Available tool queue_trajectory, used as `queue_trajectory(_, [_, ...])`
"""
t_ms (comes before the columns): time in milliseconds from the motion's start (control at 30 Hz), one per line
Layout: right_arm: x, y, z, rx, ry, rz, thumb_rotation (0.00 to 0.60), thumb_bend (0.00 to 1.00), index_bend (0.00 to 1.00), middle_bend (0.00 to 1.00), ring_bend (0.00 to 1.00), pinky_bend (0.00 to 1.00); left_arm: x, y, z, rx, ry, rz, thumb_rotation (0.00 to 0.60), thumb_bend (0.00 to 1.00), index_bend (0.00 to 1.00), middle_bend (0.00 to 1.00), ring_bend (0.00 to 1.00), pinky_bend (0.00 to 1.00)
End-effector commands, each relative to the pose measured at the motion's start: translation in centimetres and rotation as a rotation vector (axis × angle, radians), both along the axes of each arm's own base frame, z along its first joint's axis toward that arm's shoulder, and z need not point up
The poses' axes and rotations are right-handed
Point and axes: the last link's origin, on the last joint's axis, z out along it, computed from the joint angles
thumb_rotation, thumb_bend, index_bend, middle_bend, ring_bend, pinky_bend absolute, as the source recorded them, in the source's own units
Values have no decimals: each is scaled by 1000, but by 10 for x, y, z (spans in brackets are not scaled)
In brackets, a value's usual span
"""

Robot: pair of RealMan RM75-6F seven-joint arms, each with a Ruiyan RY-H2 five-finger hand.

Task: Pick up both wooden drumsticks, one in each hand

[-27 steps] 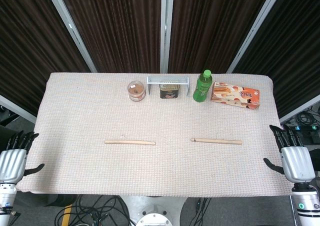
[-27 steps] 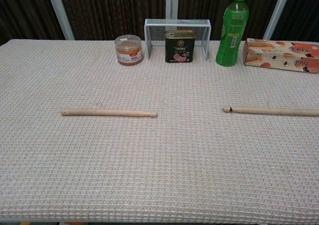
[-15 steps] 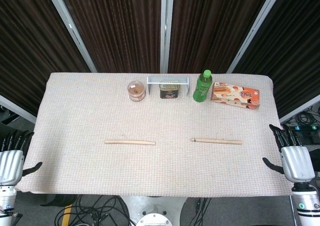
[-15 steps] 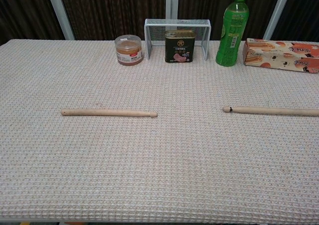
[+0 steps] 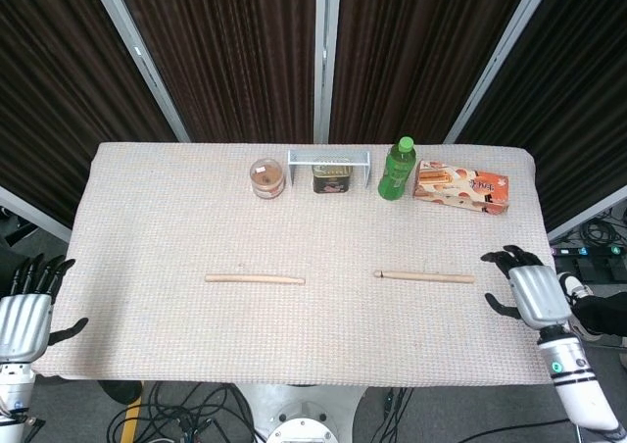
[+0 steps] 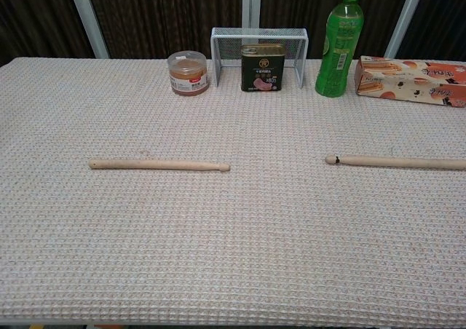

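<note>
Two wooden drumsticks lie flat on the table, end to end with a gap between them. The left drumstick (image 5: pixel 255 279) (image 6: pixel 159 165) is left of centre. The right drumstick (image 5: pixel 424 276) (image 6: pixel 397 161) is right of centre, its tip pointing left. My right hand (image 5: pixel 523 290) hovers over the table's right edge, just right of that stick's butt end, fingers apart and holding nothing. My left hand (image 5: pixel 25 310) stays off the table's left edge, fingers spread, far from the left stick. Neither hand appears in the chest view.
Along the back of the table stand a small jar (image 5: pixel 266 178), a wire rack (image 5: pixel 329 158) with a tin can (image 5: pixel 332 177) under it, a green bottle (image 5: pixel 397 169) and a snack box (image 5: pixel 460 187). A woven cloth (image 5: pixel 157 227) covers the table.
My right hand has moved left and inward, from off the table's right edge to over it near the right drumstick's end. The left hand has barely shifted. Both sticks lie unmoved.
</note>
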Motion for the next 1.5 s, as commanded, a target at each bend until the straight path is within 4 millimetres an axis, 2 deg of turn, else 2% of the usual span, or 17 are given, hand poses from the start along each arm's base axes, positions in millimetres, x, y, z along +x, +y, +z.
queue_trajectory(33, [1, -32, -29, 65, -2, -21, 600, 172, 303, 333, 188, 282, 0, 1, 0, -12, -3, 2, 600, 9, 141, 109, 10, 69])
queue_trajectory(200, [-5, -51, -59, 122, 50, -38, 600, 172, 309, 350, 197, 287, 0, 2, -1, -27, -3, 12, 600, 9, 142, 108, 10, 69])
queue_trajectory(333, [-10, -62, -80, 146, 95, -43, 600, 172, 353, 398, 232, 303, 0, 2, -1, -28, -6, 19, 600, 9, 142, 109, 10, 69])
queue_trajectory(533, [-15, -66, -97, 171, 127, -49, 600, 164, 412, 438, 247, 310, 3, 6, -2, -35, -9, 27, 600, 9, 142, 109, 10, 69])
queue_trajectory(700, [-18, -66, -103, 176, 143, -51, 600, 164, 443, 456, 254, 313, 3, 7, -2, -39, -12, 36, 600, 9, 142, 109, 10, 69])
queue_trajectory(1033, [-26, -66, -102, 165, 162, -72, 600, 176, 465, 471, 264, 315, 2, 8, -2, -50, -16, 38, 600, 9, 142, 109, 10, 69])
queue_trajectory(1367, [-26, -69, -102, 168, 169, -73, 600, 268, 467, 495, 278, 320, 0, 7, -2, -48, -14, 44, 600, 9, 142, 109, 10, 69])
queue_trajectory(1500, [-24, -70, -103, 173, 172, -70, 600, 272, 467, 495, 278, 320, -1, 6, -3, -50, -14, 45, 600, 9, 142, 109, 10, 69])
